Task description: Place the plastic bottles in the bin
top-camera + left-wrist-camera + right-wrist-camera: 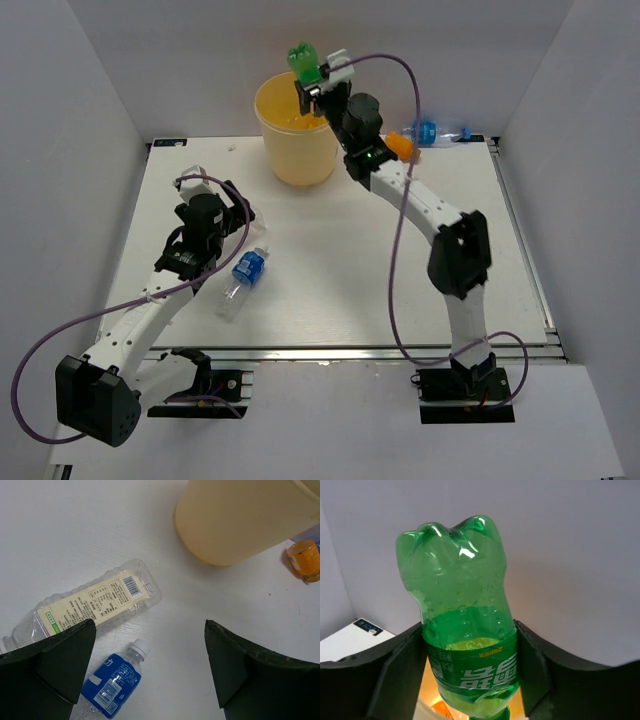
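Note:
My right gripper [312,88] is opening around the green bottle [303,60], neck-down over the pale yellow-orange bin [290,150] at the back. In the right wrist view both fingers [400,670] are around the green bottle [455,580] at its label, with the bin's inside [426,690] below. My left gripper [232,212] is open and empty above the table. A clear blue-label bottle [245,273] lies just right of it. In the left wrist view my open gripper [150,665] hovers by the blue-label bottle [111,681], a cream-label bottle [95,602] and the bin [240,520].
An orange bottle [400,146] and another blue-label bottle [435,133] lie at the back right beside the bin. The orange bottle [305,560] also shows in the left wrist view. Grey walls enclose the white table [330,270]. An orange object lies inside the bin [442,709].

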`<state>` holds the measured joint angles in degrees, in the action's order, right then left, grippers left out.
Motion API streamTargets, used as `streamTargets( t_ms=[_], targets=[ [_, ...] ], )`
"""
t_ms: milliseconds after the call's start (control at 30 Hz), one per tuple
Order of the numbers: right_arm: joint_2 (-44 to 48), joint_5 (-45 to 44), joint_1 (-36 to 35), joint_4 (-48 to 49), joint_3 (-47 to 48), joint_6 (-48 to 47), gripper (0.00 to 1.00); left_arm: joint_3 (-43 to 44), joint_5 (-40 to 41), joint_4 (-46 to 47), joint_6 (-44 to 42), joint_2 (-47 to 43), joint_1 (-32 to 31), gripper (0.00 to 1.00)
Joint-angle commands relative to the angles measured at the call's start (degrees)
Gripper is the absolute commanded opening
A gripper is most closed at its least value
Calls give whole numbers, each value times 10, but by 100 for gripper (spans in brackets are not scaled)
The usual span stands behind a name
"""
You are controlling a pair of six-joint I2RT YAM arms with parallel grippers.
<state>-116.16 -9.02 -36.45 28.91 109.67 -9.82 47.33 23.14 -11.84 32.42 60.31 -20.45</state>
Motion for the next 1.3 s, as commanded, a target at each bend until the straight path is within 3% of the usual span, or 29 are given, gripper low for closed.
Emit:
streamTargets(
  t_ms=[0,67,100,267,433,667,767,867,900,1000,1033,1133,1267],
  targets=[
    [-100,24,20,30,199,40,74,2,8,-2,-1,-12,1,98],
    [-195,47,27,-3,302,49,89,7,8,-5,0,-11,1,98],
    [-210,54,28,-4,330,56,89,8,6,-5,0,-11,1,98],
    [-147,81,29,75,201,63,89,14,-9,-1,0,-8,3,98],
    [-124,108,29,-3,233,47,89,16,-27,3,3,2,3,98],
    [2,156,29,-81,144,42,89,30,-39,-11,13,20,2,98],
    [91,171,29,-126,52,48,89,28,-54,-16,19,17,2,98],
    [210,162,29,-146,-118,54,89,22,-73,-28,22,9,1,98],
    [241,153,29,-128,-231,63,89,16,-76,-34,31,6,1,98],
    [374,101,29,-70,-401,98,89,1,-77,-64,44,2,-2,98],
    [433,82,29,-54,-505,117,89,-2,-75,-76,47,2,-3,98],
    [523,-19,31,-53,-648,163,89,-3,-81,-144,60,1,-10,98],
    [599,-88,36,-124,-730,211,89,-19,-50,-217,67,-9,-16,98]
  ],
)
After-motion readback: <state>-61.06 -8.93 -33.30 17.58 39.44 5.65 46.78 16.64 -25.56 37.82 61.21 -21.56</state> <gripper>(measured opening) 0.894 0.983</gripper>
